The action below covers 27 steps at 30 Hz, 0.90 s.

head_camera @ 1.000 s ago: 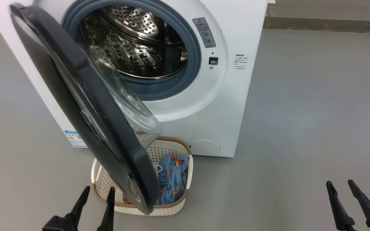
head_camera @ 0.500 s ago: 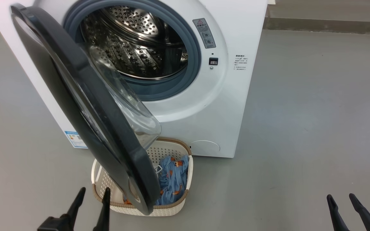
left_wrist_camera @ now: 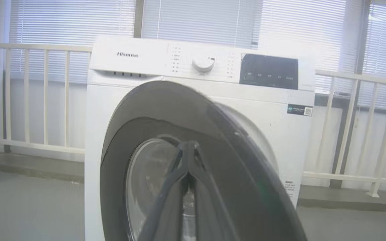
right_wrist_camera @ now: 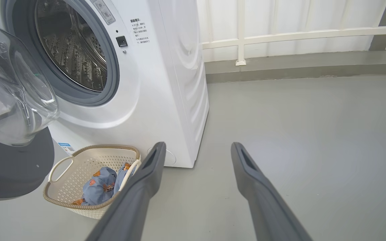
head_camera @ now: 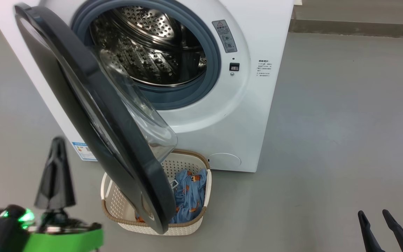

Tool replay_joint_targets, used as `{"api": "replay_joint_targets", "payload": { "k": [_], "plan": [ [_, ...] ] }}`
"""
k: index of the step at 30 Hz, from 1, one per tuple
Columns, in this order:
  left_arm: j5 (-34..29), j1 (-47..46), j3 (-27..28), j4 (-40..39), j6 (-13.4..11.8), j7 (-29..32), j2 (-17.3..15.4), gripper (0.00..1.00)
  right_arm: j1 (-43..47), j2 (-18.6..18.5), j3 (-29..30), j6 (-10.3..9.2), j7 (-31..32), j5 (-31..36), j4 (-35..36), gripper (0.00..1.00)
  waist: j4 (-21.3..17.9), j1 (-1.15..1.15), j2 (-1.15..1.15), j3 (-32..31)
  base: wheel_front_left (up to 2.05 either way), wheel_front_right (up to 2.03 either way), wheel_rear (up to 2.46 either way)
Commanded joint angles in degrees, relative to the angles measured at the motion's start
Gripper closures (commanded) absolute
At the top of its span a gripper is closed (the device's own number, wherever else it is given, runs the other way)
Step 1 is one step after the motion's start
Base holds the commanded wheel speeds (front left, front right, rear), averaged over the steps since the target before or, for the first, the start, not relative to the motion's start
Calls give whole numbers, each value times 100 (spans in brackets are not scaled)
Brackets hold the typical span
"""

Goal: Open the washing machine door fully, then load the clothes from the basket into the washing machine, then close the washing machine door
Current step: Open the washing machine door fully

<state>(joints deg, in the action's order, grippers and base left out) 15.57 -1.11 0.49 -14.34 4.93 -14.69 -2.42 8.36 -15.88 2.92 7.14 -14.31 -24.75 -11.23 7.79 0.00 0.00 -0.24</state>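
White enamel first: we note the washing machine across the upper centre of the head view, standing on a grey floor, its perforated steel drum open to sight inside the grey gasket. We log the washing machine door as part-way open, hinged at the upper left of the frame and swung out toward the lower centre, its clear porthole bulging on the drum side. Its lower edge overlaps the basket, which sits on the floor just in front of the machine, at the lower centre. We see the clothes lying inside the basket, bunched toward its right-hand side, light blue with orange figures. We find the left gripper at the lower left of the head view, fingers pressed together tip to tip and pointing up the frame, left of the door's rim. In the left wrist view the joined tips stand before the door's glossy outer face, and we cannot tell whether they touch it. We find the right gripper at the lower right corner, fingers spread apart over the floor, well apart from basket and machine. A small blue label shows on the machine's front, left of the door's lower rim.
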Motion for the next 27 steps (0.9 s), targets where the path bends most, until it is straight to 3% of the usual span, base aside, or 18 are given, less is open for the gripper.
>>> {"api": "replay_joint_targets", "payload": {
  "k": [1, 7, 14, 20, 27],
  "plan": [
    [-60, -235, 52, -340, -31, -31, -46, 100, -14, -146, -66, 35, -69, 61, 156, 0, 3, 0, 0, 4, 0, 0, 0],
    [-467, -234, -1161, -959, -53, -31, -46, 100, -23, -148, -29, 35, -69, 78, 194, 0, 7, 0, 0, 20, 0, 0, 0],
    [-211, -210, -2253, -186, -19, -31, -46, 100, -47, -127, -9, 35, -69, 84, 240, 0, -14, 0, 0, 64, 0, 0, 0],
    [275, -345, -2621, 792, -45, -31, -46, 100, -72, -120, -21, 35, -69, 73, 245, 0, -31, 0, 0, 79, 0, 0, 0],
    [688, -545, -2584, 1743, -60, -31, -46, 100, -95, -115, -55, 35, -69, 61, 253, 0, -43, 0, 0, 76, 0, 0, 0]
  ]
}}
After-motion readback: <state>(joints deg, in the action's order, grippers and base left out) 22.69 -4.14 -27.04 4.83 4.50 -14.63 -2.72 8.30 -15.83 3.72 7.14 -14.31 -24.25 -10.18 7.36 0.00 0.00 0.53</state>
